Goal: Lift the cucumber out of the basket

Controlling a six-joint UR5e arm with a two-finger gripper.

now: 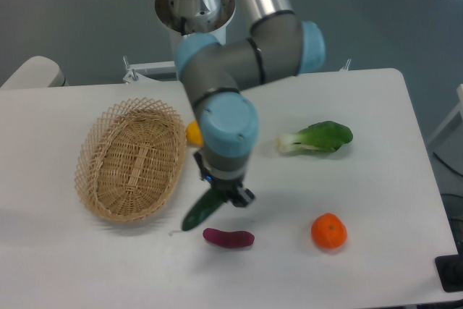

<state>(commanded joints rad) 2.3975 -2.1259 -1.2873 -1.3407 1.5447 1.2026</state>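
camera view: claw point(226, 195) grips the cucumber point(203, 210) (tilted) beside the basket point(131, 159) over a white table point(376, 179).

A white bench point(376, 179) holds a leafy bok choy point(318, 137) right of centre, an orange point(329, 231) and a purple sweet potato point(228, 238) near the front edge.

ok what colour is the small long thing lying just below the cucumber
Purple, a deep reddish purple. The sweet potato shows clearly in the fixed camera view, lying on the white table.
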